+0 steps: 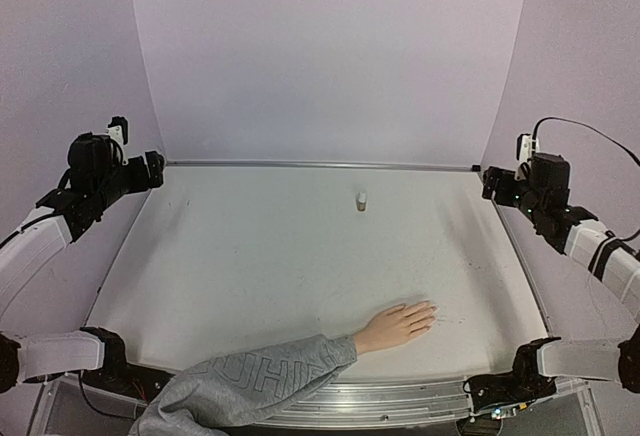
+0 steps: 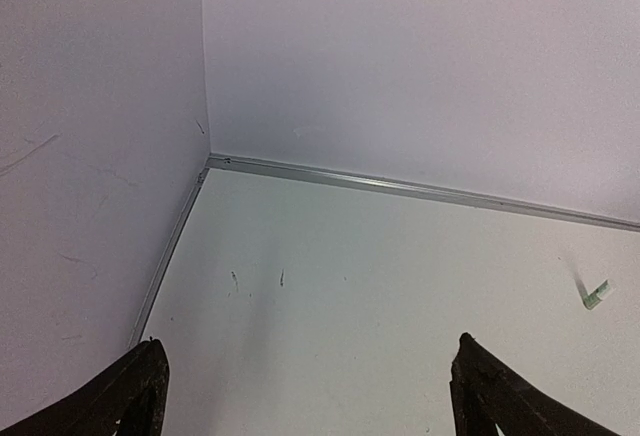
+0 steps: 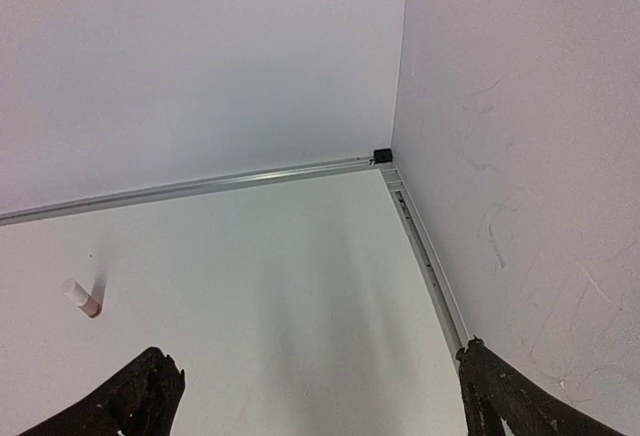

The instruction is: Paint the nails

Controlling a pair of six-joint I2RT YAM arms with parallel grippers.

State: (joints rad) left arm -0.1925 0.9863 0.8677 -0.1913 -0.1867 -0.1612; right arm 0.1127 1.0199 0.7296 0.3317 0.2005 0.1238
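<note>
a smooth flesh-coloured mannequin hand is lying flat at the near edge of the matte white bench, with a soft grey sleeve trailing off it. the nails are showing only as tiny pale tips. a small whitish bottle is standing well apart. the left claw and right claw are gaping wide, gripping nothing.

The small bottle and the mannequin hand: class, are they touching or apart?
Apart. The top external view shows the small bottle standing far back, with a wide stretch of table between it and the mannequin hand at the near edge.
</note>
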